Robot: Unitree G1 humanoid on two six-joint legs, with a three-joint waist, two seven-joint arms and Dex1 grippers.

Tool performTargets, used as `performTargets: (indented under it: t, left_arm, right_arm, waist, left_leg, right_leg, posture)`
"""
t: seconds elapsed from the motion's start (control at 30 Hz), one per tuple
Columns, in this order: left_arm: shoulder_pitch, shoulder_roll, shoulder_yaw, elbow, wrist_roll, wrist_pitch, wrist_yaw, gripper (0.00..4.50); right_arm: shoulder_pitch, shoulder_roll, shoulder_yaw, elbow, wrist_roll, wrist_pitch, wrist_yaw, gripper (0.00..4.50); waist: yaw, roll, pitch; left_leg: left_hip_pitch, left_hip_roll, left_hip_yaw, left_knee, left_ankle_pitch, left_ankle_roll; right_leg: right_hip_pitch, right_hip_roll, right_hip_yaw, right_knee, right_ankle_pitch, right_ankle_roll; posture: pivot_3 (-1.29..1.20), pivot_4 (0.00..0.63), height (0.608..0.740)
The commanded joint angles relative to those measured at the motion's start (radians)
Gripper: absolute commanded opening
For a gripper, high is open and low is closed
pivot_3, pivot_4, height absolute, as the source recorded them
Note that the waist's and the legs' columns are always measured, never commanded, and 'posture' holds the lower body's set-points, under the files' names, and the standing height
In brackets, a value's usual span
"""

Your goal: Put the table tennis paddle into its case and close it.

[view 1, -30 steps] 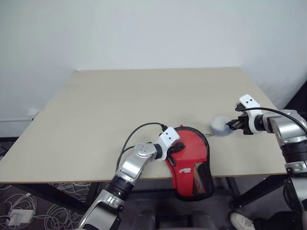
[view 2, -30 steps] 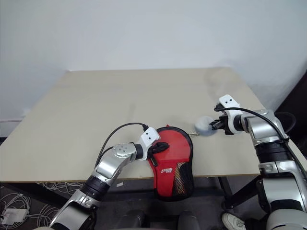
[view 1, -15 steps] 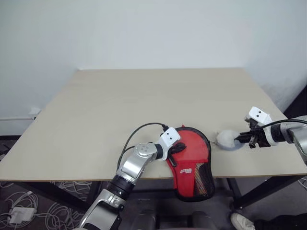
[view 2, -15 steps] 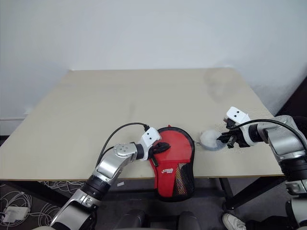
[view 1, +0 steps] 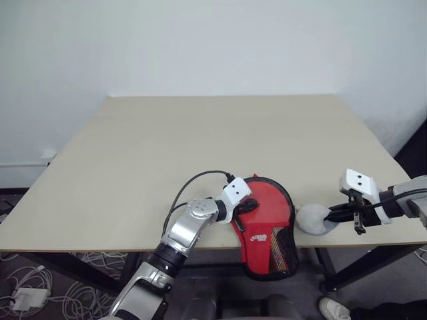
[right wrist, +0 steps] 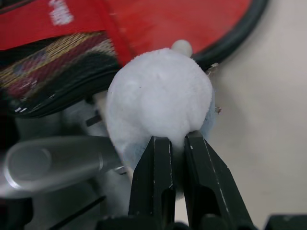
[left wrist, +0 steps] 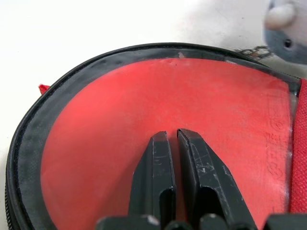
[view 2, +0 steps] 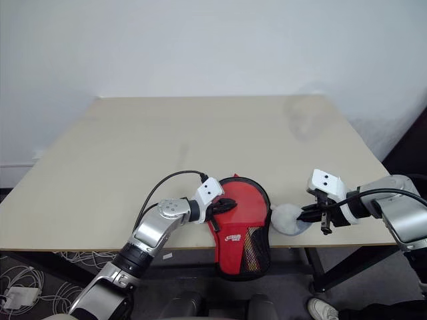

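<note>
The red case (view 1: 267, 227) with black edging lies at the table's front edge, its mesh-pocket end hanging over. In the left wrist view a smooth red face (left wrist: 120, 124), seemingly the paddle's rubber, lies inside the black rim (left wrist: 29, 129). My left gripper (view 1: 248, 203) is shut, and its fingertips (left wrist: 160, 143) rest on that red face. My right gripper (view 1: 329, 215) is shut on a white-grey fluffy ball (view 1: 310, 220) just right of the case at the table's edge. A thin chain (left wrist: 249, 50) lies between ball and case.
The beige table (view 1: 200, 140) stretches back to a white wall. Loose cables (view 1: 27, 293) lie on the floor at the left, under the table's front corner.
My right gripper has drawn the fluffy ball toward the table's front edge and closer to the case, turning as it went. The left gripper and the case stayed put.
</note>
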Motion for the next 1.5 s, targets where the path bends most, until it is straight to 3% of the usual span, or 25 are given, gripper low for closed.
performTargets:
  t: [0.03, 0.9, 1.5]
  left_arm:
    - [0.033, 0.026, -0.034, 0.079, 0.042, 0.027, -0.012, 0.26]
    - [0.045, 0.011, -0.018, 0.149, 0.011, -0.065, -0.091, 0.26]
    - [0.031, 0.016, -0.013, 0.179, 0.026, -0.075, -0.118, 0.26]
  right_arm:
    - [0.033, -0.051, -0.046, -0.074, 0.033, -0.024, 0.036, 0.02]
    - [0.32, -0.16, -0.19, -0.305, 0.2, -0.1, 0.158, 0.02]
    - [0.509, -0.243, -0.284, -0.278, 0.164, -0.278, 0.285, 0.02]
  waist:
    - [0.0, 0.0, 0.0]
    - [0.012, -0.002, -0.002]
    - [0.014, -0.002, -0.007]
  left_leg:
    - [0.0, 0.0, 0.0, 0.0, 0.0, 0.0]
    - [0.0, 0.001, 0.0, 0.001, -0.006, 0.001]
    - [0.001, 0.002, 0.0, 0.002, -0.008, -0.001]
  right_leg:
    - [0.0, 0.0, 0.0, 0.0, 0.0, 0.0]
    - [0.004, 0.0, -0.001, -0.011, 0.0, 0.001]
    - [0.005, 0.0, -0.002, -0.012, 0.0, 0.001]
  posture:
    - [0.0, 0.0, 0.74]
    - [0.0, 0.0, 0.74]
    - [0.0, 0.0, 0.74]
